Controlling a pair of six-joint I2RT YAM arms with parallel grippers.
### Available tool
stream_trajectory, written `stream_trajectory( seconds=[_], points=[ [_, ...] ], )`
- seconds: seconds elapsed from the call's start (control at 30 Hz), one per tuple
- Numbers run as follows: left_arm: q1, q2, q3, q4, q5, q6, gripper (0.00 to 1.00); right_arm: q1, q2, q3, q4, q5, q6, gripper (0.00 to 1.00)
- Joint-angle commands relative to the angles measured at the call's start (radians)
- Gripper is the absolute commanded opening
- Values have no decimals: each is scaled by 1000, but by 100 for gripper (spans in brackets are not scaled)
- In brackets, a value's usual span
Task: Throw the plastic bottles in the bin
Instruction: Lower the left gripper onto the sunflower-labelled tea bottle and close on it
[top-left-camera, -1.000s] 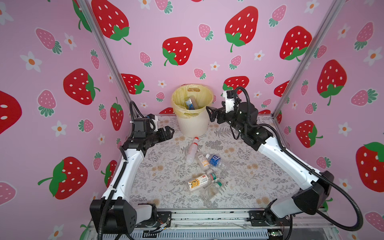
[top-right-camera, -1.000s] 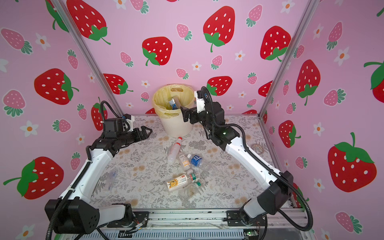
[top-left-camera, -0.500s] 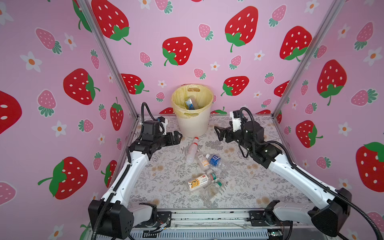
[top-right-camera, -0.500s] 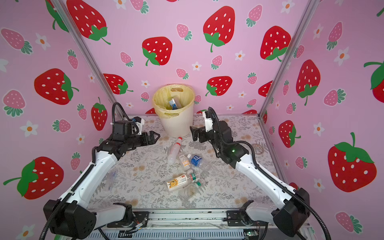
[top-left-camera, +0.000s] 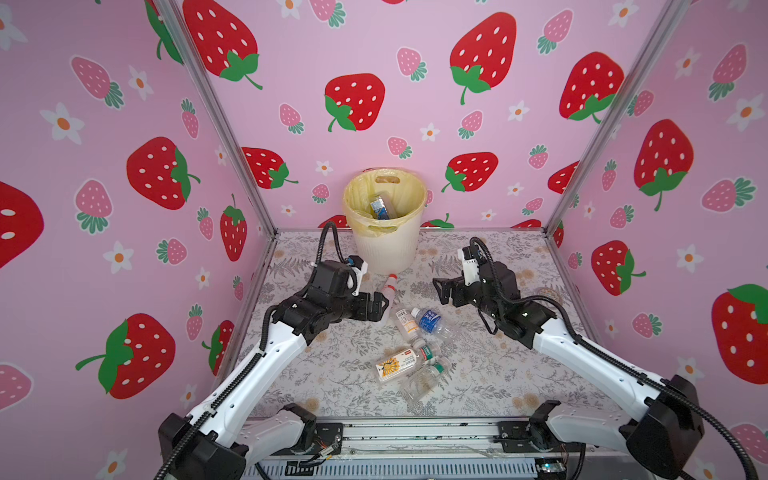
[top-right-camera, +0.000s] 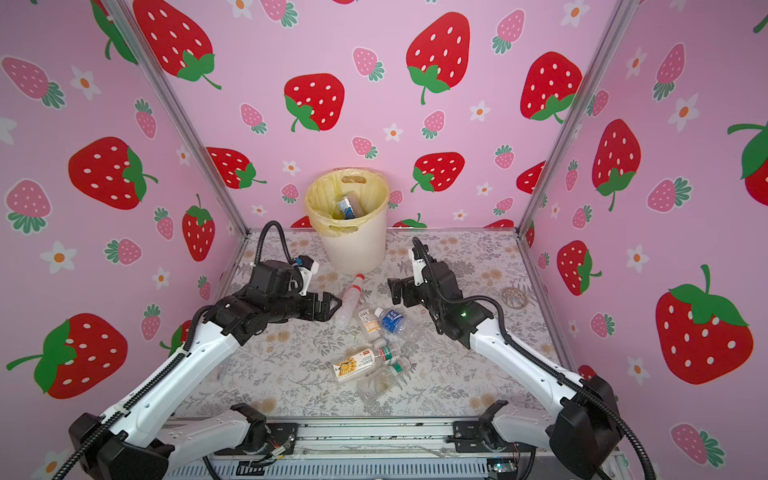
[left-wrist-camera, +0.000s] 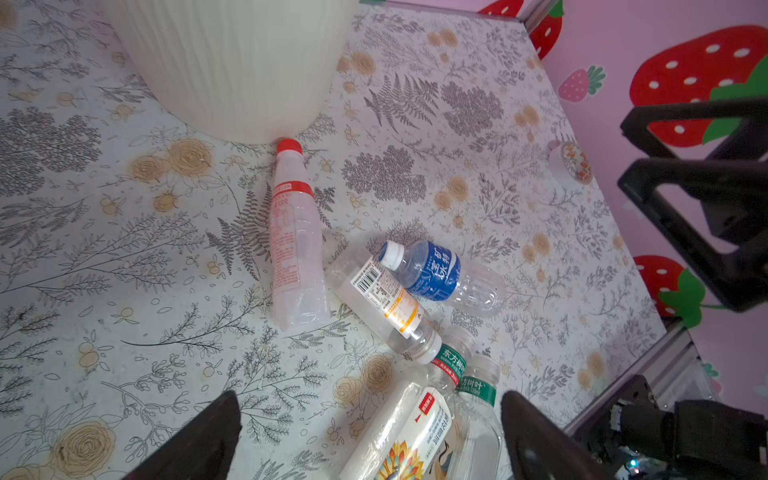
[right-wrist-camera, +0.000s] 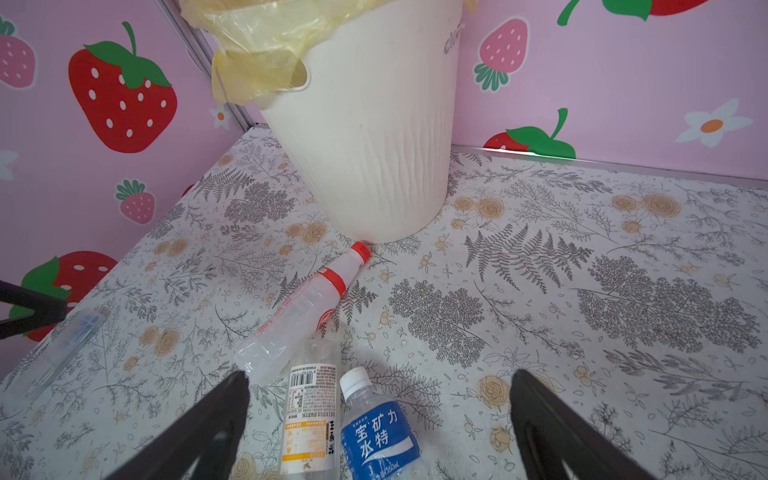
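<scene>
While the right hand (top-left-camera: 442, 292) lowered, bottles (top-left-camera: 429, 321) stayed.

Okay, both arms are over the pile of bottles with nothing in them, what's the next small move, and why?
Probably lower the left gripper onto the bottle with the orange-flower label and close on it. Its jaws stand open and empty, and in the left wrist view that bottle lies between them, on the side of the pile nearest this arm. The bin stands just beyond.
</scene>
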Motion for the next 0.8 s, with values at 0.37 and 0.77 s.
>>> stream_trajectory(
  seconds=[0.37, 0.77],
  points=[
    [-268, 124, -16, -179, -156, 23, 99, -72, -137, -172, -20, 9, 72, 99],
    [-363, 172, -141, -143, -156, -11, 99, -96, -183, -219, -25, -5, 103, 99]
  ],
)
